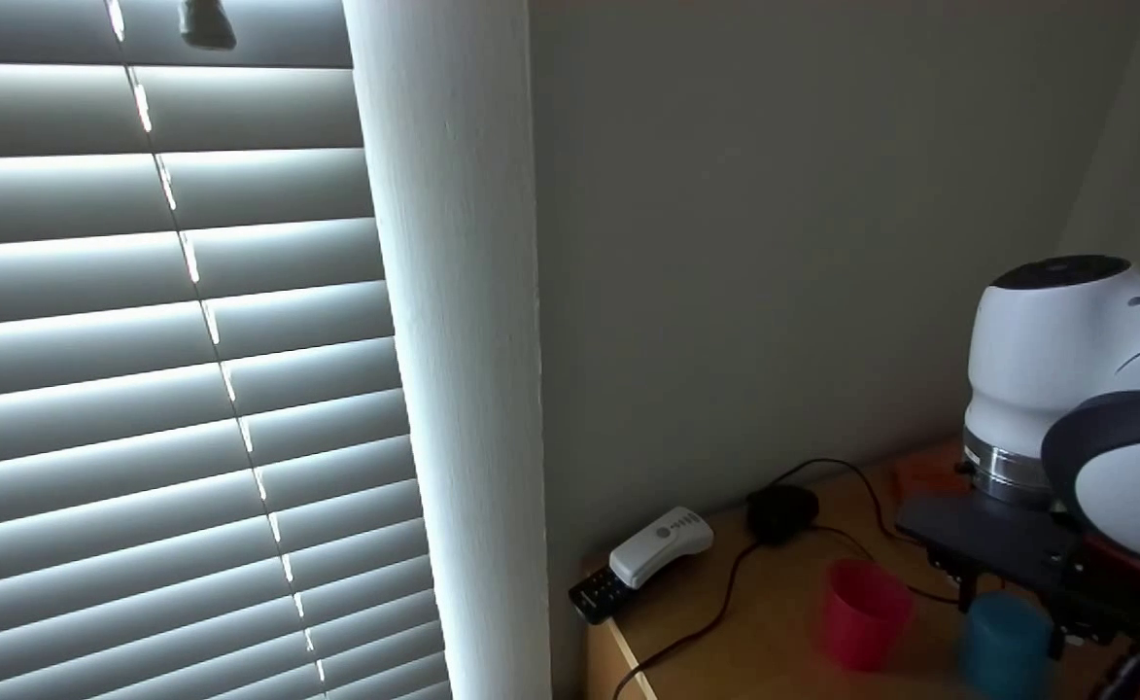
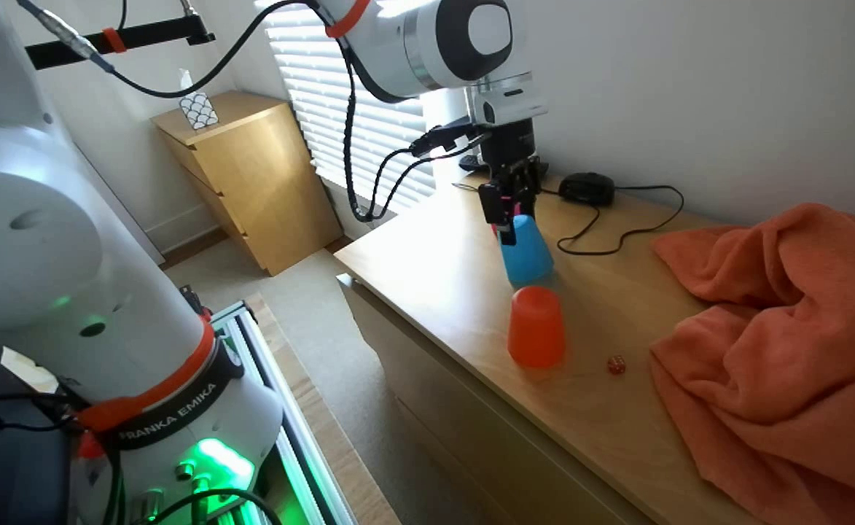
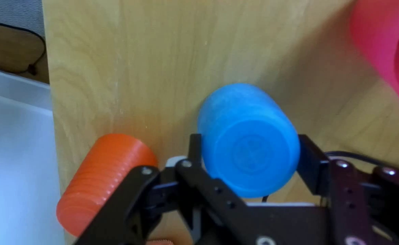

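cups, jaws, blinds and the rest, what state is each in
blue cup: upside down, between the jaws
jaws: closed on blue cup
orange cup: upside down
pink cup: upright, mouth up
window blinds: lowered, letting light through
orange cloth: crumpled
tissue box: tissue sticking out
base light: lit green
die: number too small to read

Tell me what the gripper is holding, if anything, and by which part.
The gripper holds the upside-down blue cup, its fingers on opposite sides of the outer wall, near the closed base.
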Robot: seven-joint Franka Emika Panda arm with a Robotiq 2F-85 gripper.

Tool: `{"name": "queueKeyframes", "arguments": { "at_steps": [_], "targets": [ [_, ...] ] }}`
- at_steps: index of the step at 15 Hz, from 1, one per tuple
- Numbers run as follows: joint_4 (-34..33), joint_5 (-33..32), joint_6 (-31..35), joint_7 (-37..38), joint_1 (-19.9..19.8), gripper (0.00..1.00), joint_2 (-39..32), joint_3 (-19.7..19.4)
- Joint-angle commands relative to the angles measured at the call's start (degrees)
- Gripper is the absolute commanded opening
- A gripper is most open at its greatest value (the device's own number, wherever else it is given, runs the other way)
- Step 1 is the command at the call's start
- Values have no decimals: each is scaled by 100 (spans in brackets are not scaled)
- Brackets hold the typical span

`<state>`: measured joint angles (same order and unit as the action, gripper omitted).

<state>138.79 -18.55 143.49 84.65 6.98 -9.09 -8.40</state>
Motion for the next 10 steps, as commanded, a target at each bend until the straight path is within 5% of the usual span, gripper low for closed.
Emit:
{"name": "queueKeyframes", "arguments": {
  "at_steps": [1, 10],
  "targets": [
    [230, -874, -191, 881, 97, 42, 203, 85],
    [61, -2314, -961, 2432, 197, 42, 57, 519]
  ]
}}
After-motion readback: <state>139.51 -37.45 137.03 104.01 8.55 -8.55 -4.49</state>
